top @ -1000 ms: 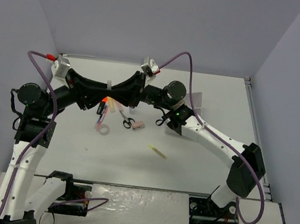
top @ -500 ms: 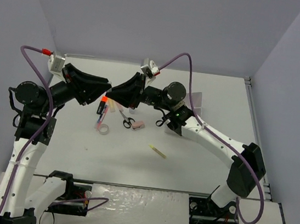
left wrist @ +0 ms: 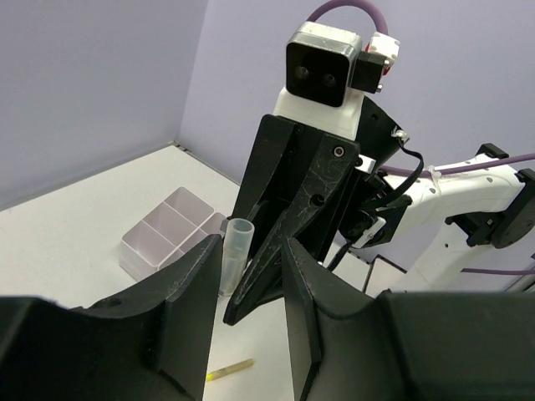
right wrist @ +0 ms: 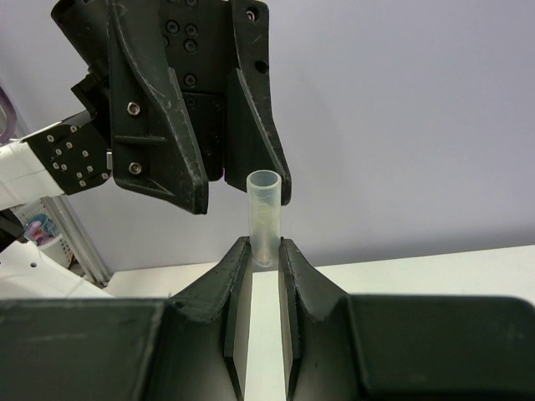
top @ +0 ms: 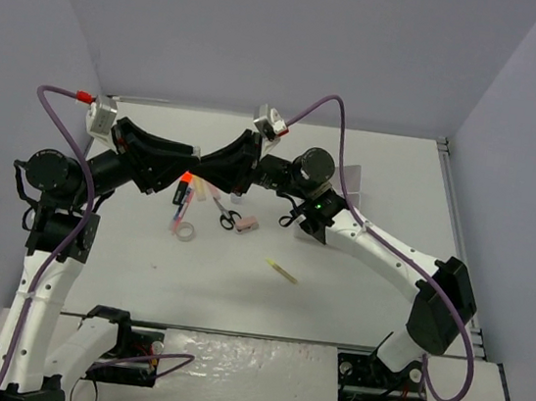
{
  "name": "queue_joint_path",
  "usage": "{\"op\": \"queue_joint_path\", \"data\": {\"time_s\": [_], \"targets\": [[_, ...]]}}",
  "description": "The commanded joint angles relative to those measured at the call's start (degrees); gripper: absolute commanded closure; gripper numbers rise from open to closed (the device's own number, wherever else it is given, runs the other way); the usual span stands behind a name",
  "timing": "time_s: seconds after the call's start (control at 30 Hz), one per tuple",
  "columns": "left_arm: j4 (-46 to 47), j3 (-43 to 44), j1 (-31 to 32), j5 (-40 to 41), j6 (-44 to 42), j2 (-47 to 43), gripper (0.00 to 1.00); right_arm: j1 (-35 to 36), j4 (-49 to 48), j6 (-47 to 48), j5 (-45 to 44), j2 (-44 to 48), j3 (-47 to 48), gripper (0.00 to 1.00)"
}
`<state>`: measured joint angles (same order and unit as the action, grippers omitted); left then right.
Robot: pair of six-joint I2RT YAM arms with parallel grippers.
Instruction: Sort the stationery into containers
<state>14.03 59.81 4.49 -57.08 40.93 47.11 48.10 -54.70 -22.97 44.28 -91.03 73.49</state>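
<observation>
One clear tube (right wrist: 265,215) stands upright, pinched at its base in your right gripper (right wrist: 264,251). Your left gripper (left wrist: 248,267) faces it close by, jaws spread. The white tray (left wrist: 165,236) lies at the tube's 9 o'clock in the left wrist view.

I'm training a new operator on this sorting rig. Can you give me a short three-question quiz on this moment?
1. True or false: the right jaws grip a clear tube by its lower end.
2. Which item lies on the table nearest the arm bases? A scissors; B yellow stick; C tape ring.
3. Are the left jaws open or shut, and what do they face?
Key: 1 true. 2 B. 3 Open, facing the tube.
</observation>
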Motion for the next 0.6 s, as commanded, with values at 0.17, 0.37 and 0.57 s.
{"op": "queue_joint_path", "data": {"time_s": [0.17,0.37,0.57], "targets": [[1.93,0.72,-0.01,-1.01,-0.27,-0.09,0.75,0.95,-6.41,-0.84,0.19,3.24,1.55,1.0],[0.78,0.34,0.04,-1.19,-1.09,-0.27,0.79,1.09,-6.65,-0.66,0.29,3.3,1.58,1.0],[-0.06,-0.07,0.05,-1.28,-1.11,-0.33,0.78,1.32,-7.75,-1.25,0.59,2.68,1.97,1.0]]}}
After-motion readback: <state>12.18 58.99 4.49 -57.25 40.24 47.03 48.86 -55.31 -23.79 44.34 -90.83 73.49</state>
